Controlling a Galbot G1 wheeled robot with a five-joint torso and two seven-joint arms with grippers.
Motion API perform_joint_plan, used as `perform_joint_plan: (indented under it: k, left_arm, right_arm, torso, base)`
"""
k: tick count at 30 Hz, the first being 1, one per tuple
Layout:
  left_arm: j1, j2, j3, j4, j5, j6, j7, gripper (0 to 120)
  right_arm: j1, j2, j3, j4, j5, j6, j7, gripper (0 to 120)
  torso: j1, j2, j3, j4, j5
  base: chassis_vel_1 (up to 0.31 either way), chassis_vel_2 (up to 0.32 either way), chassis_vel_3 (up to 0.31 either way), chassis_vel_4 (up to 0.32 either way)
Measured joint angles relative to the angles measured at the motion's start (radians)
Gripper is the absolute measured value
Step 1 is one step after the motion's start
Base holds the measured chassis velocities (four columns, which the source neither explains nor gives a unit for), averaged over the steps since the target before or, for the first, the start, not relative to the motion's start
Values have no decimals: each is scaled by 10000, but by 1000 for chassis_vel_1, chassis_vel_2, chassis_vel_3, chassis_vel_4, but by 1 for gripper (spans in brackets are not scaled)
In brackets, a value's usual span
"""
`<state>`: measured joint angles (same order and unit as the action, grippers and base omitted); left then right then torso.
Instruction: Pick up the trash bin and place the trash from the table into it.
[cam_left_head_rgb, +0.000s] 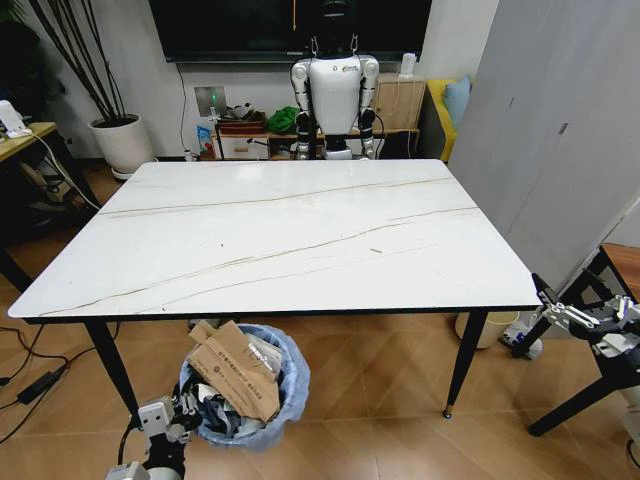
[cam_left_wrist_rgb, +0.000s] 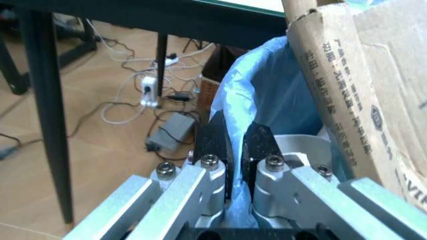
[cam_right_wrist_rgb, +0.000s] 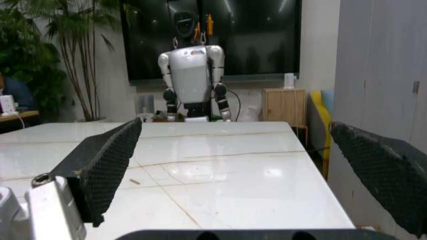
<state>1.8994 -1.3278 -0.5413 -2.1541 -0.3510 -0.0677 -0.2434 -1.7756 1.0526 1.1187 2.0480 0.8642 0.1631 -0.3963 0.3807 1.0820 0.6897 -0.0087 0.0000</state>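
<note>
The trash bin (cam_left_head_rgb: 285, 385), lined with a light-blue bag (cam_left_wrist_rgb: 267, 95), is low down in front of the table's near edge. Torn brown cardboard (cam_left_head_rgb: 237, 368) and other trash stick out of it. My left gripper (cam_left_head_rgb: 187, 408) is shut on the bin's rim and bag (cam_left_wrist_rgb: 237, 150) beside the cardboard (cam_left_wrist_rgb: 367, 85). The white marble table (cam_left_head_rgb: 300, 215) is bare apart from a tiny brown sliver (cam_left_head_rgb: 375, 250). My right gripper (cam_left_head_rgb: 552, 303) hangs open off the table's right front corner, its pads (cam_right_wrist_rgb: 107, 157) wide apart above the tabletop (cam_right_wrist_rgb: 233, 175).
A cream bin (cam_left_head_rgb: 487, 327) stands under the table's right side by a black leg (cam_left_head_rgb: 463, 362). A black stand (cam_left_head_rgb: 590, 375) is at the right. Another robot (cam_left_head_rgb: 335, 90) stands behind the table. Cables and a power brick (cam_left_wrist_rgb: 170, 131) lie on the floor.
</note>
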Motion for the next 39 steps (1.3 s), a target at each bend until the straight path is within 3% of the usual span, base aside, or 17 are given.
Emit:
perform_joint_plan:
  k: [10,20,31,39]
  left_arm:
    - [-12,65,-82,27,157,-87,-35,0]
    - [-274,-126,456,377,-939,-199,-7,0]
    - [-399,-298,688,521,-1034,-172,36,0]
    - [-436,-270,658,527,-1051,-112,60,0]
  right_arm:
    - [0,0,0,0,0,0,0,100]
    - [1,0,-1,0,0,0,0,100]
    - [1,-1,0,1,1,0,0,100]
    - [1,-1,0,0,1,-1,0,100]
  torso:
    - [0,0,0,0,1]
    - [0,0,0,-1,0]
    - [-8,-16,-10,-1,0]
    - [-210,-454,-239,-1,1]
  base:
    - [0,0,0,0]
    - [0,0,0,0]
    - [0,0,0,0]
    - [0,0,0,0]
